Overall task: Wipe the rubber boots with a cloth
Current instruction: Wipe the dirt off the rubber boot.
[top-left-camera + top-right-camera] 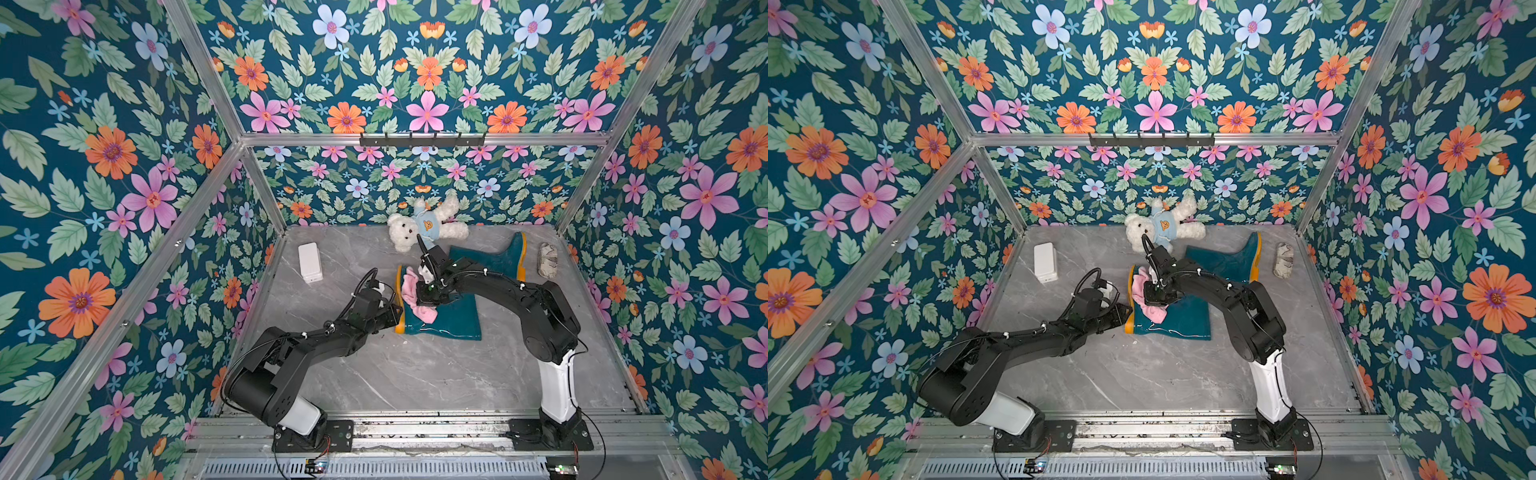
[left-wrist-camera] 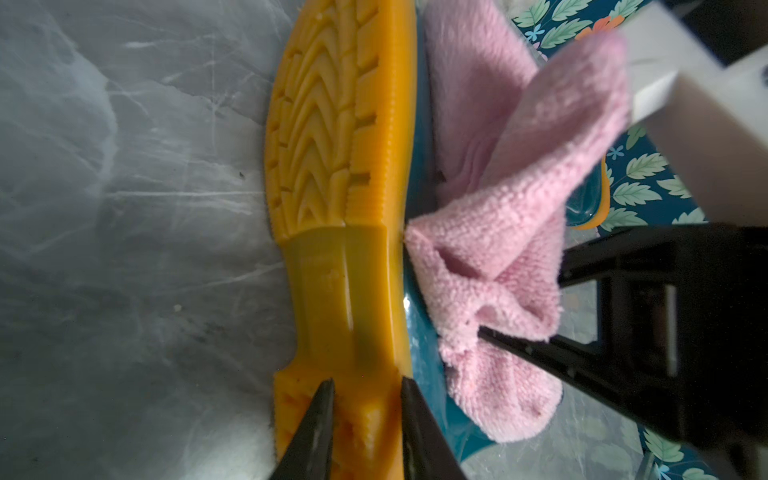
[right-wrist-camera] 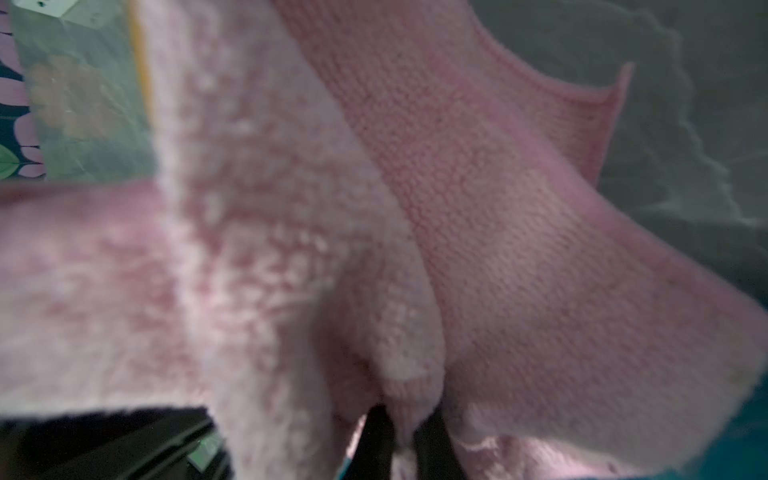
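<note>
near boot lies sideways, shaft rightward, toe away; left jaws clamp its heel, right jaws pinch cloth.

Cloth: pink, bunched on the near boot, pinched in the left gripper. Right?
Wrong gripper. The cloth is pinched in the right gripper, not the left; the right wrist view shows its fingers closed on a fold. It is pink and bunched on the near boot. The left gripper is at the heel of that boot's yellow sole.
</note>
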Available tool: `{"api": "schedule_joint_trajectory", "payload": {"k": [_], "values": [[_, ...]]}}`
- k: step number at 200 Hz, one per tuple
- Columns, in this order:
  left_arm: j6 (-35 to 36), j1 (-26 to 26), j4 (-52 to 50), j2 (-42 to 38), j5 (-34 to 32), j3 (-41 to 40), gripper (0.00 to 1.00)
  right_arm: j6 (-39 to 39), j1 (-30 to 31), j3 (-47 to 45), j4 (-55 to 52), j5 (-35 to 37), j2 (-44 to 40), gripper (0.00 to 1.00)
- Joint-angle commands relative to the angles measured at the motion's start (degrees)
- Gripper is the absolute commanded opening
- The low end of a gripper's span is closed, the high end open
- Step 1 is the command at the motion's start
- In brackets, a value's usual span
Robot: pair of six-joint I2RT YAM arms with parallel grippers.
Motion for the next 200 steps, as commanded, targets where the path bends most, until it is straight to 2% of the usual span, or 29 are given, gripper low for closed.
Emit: {"api": "schedule_joint_trajectory", "payload": {"k": [1, 76, 138, 162, 200], "values": [[-0.1, 0.1, -11.1, 1.5, -1.5, -1.0, 0.28, 1.0, -1.5, -3.8, -2.1, 2.1, -2.1, 0.0], [0.4, 0.2, -10.4, 5.4, -1.2, -1.1, 0.28, -0.1, -13.5, -20.1, -3.5, 5.8, -13.0, 0.0], [0.4, 0.2, -11.2, 4.8, -1.8, -1.5, 0.27, -0.7, -20.3, -24.0, -4.8, 9.2, -18.8, 0.0], [0.4, 0.2, -11.6, 4.0, -1.9, -1.8, 0.27, -0.8, -17.7, -18.9, -5.2, 7.6, -18.8, 0.0], [0.4, 0.2, -11.9, 3.5, -2.2, -1.9, 0.28, 0.6, -3.7, 0.2, -9.1, 8.1, -9.6, 0.0]]}}
